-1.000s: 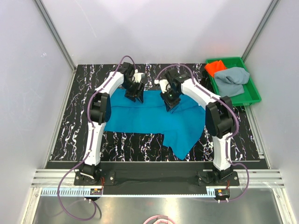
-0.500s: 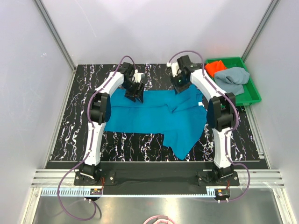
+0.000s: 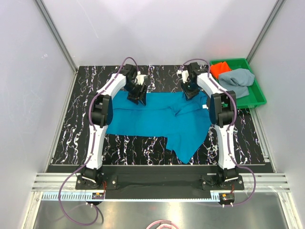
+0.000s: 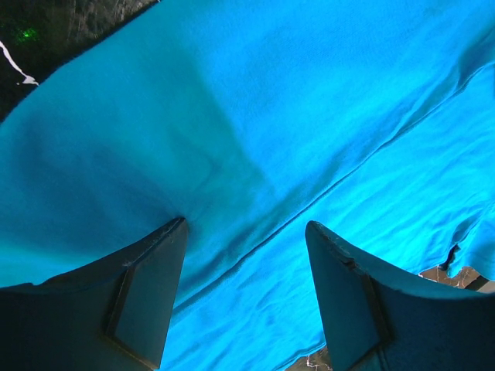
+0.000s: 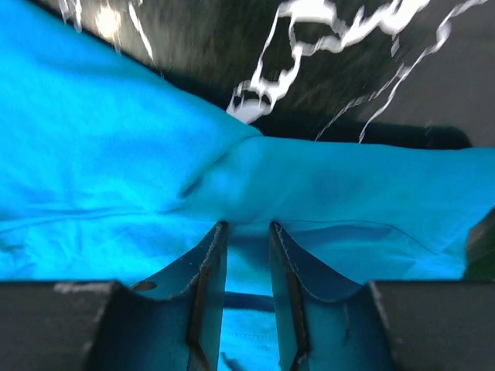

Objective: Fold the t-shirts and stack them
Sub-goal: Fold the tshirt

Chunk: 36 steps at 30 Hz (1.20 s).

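Right gripper [image 3: 190,90] shifted rightward over the teal-blue t-shirt [image 3: 157,117].

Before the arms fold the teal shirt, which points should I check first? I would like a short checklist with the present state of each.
1. Left hand gripping the teal t-shirt: not ok, it is open above the cloth.
2. Right hand gripping the far edge: ok, nearly closed with cloth bunched at its tips.
3. Shirt lying flat: not ok, it is wrinkled on the right and one part trails toward the arm bases.
4. Grey-blue t-shirt and orange-red t-shirt in the green tray, out of the way: ok.
5. Hands at matching corners: cannot tell.
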### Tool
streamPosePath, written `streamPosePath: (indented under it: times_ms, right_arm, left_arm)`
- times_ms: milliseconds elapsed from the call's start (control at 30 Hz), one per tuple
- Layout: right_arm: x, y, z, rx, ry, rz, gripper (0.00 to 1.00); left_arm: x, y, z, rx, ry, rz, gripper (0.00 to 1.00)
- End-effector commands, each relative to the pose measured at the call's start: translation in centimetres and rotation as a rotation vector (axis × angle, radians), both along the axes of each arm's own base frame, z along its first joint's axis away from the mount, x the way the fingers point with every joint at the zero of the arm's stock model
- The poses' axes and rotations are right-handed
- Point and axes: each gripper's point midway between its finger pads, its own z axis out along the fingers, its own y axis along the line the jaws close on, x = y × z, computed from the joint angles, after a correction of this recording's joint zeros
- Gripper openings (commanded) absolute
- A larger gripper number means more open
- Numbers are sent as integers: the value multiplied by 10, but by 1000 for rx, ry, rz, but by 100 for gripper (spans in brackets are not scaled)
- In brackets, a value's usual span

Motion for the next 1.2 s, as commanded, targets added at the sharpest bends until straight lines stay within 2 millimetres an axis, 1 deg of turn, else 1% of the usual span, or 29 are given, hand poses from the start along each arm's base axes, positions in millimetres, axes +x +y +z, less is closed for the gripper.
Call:
streamPosePath:
  times_ms: [0, 33, 67, 100, 133, 167, 267, 333, 367, 467, 533, 600, 667, 833, 900, 1000, 1067, 1167]
  right_arm:
    - [-14, -6, 30, -12, -19, 10, 35]
    - [-19, -8, 38, -11, -21, 10, 35]
    - [-29, -10, 32, -18, 5, 12, 35]
    - [-33, -11, 34, -21, 9, 10, 35]
    - [-36, -13, 43, -21, -6, 10, 35]
    - [-42, -15, 39, -29, 7, 8, 35]
    - [-43, -18, 50, -39, -21, 3, 35]
    - [-41, -20, 55, -48, -39, 2, 35]
    - [-37, -20, 61, -50, -57, 3, 35]
    - [-33, -20, 66, -53, -70, 0, 35]
    - [-35, -19, 65, -48, -58, 2, 35]
    - [-38, -20, 57, -52, -40, 1, 36]
    - [-42, -20, 47, -55, -14, -1, 36]
    - [-47, -22, 21, -64, 48, 3, 37]
    - [-45, -22, 22, -63, 47, 0, 37]
    - [-46, -19, 34, -42, 38, -5, 37]
    - [-55, -17, 38, -26, 54, -8, 37]
    - [-70, -21, 36, -31, 82, -2, 37]
  left_arm:
    - [4, 1, 19, -11, -43, -4, 69]
    - [6, 0, 17, -14, -39, -1, 69]
    - [7, -1, 17, -16, -42, -1, 69]
    - [7, -2, 16, -20, -39, -1, 69]
    - [8, -3, 16, -26, -40, 1, 69]
    - [9, -3, 15, -29, -39, 1, 69]
    - [9, -6, 14, -41, -31, 6, 69]
    - [8, -7, 13, -49, -24, 6, 69]
    - [8, -8, 12, -51, -22, 7, 69]
    - [8, -8, 11, -52, -18, 8, 69]
    - [8, -9, 10, -55, -14, 12, 69]
    - [7, -9, 7, -55, -5, 10, 69]
    - [6, -8, 6, -54, 1, 13, 69]
    - [-2, -3, -8, -30, 42, 19, 70]
    - [-2, -1, -11, -25, 47, 24, 71]
    - [0, 0, -11, -29, 46, 32, 70]
    - [3, 0, -9, -35, 40, 39, 70]
    - [9, -1, -6, -44, 23, 44, 70]
